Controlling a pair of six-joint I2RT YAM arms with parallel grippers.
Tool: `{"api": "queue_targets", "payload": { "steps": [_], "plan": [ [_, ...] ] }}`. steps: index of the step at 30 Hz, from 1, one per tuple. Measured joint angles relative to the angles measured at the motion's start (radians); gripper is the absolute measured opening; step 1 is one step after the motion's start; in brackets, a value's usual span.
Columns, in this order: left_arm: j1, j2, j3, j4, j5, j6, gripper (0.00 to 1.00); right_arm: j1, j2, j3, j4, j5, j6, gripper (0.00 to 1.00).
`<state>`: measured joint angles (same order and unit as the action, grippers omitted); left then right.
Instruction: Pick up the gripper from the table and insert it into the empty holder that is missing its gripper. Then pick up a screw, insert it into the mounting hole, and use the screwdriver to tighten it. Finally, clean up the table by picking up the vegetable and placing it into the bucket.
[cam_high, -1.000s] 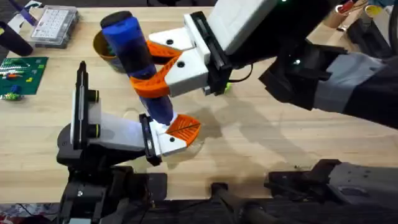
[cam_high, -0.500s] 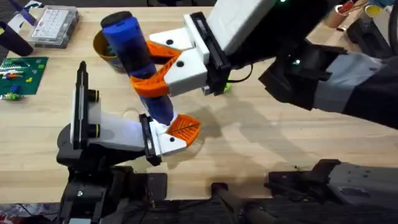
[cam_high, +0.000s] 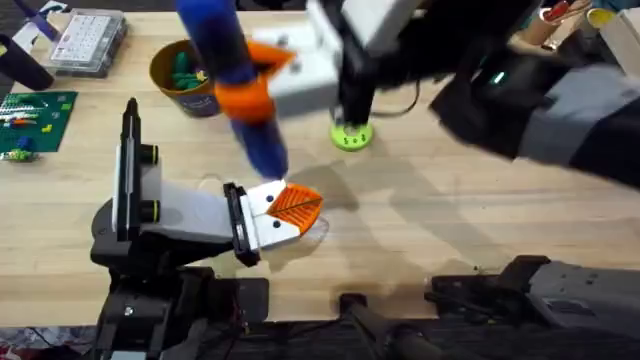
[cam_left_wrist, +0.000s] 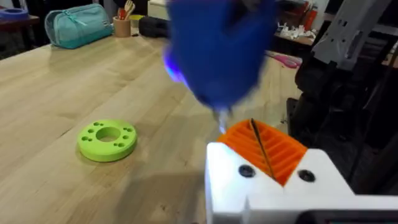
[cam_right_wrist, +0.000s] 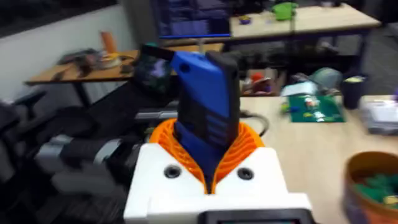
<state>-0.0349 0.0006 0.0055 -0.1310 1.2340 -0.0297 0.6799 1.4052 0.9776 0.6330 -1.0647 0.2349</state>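
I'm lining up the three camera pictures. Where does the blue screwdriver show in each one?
Overhead: the screwdriver slants across the upper left, held in the right pincer.
Left wrist: a blurred blue body at top centre, tip pointing down.
Right wrist: upright at centre, between orange pads.
Shared landmark in the first two: the lime-green disc.

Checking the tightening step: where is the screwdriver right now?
In the overhead view the screwdriver is held upright in the right hand, left of centre, between the bucket and the lime-green disc.

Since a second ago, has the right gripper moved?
Yes. The right gripper, shut on the screwdriver, rose off the holder toward the bucket.
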Motion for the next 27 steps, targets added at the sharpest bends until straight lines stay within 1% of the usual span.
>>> {"api": "queue_targets", "payload": {
  "steps": [3,7,11,15,17,20,23,25,27],
  "plan": [
    [0.000,0.000,0.000,0.000,0.000,0.001,0.005,-0.032,-0.006,0.093,-0.060,0.018,-0.008,0.025],
    [0.000,0.000,0.000,0.000,0.000,0.001,0.005,-0.041,-0.031,0.207,-0.089,0.029,-0.030,0.025],
    [0.000,0.000,0.000,0.000,0.000,0.001,0.005,-0.039,-0.056,0.274,-0.176,0.029,-0.065,0.025],
    [0.000,0.000,0.000,0.000,0.000,0.001,0.005,-0.039,-0.057,0.306,-0.325,0.045,-0.125,0.025],
    [0.000,0.000,0.000,0.000,0.000,0.001,0.005,-0.040,-0.057,0.323,-0.453,0.073,-0.171,0.025],
    [0.000,0.000,0.000,0.000,0.000,0.001,0.005,-0.043,-0.055,0.374,-0.706,0.158,-0.277,0.025],
    [0.000,0.000,0.000,0.000,0.000,0.001,0.005,-0.055,-0.050,0.444,-0.939,0.283,-0.402,0.025],
    [0.000,0.000,0.000,0.000,0.000,0.001,0.005,-0.070,-0.049,0.488,-1.059,0.379,-0.480,0.025],
    [0.000,0.000,0.000,0.000,0.000,0.001,0.005,-0.093,-0.049,0.523,-1.146,0.479,-0.548,0.025]
  ]
}}
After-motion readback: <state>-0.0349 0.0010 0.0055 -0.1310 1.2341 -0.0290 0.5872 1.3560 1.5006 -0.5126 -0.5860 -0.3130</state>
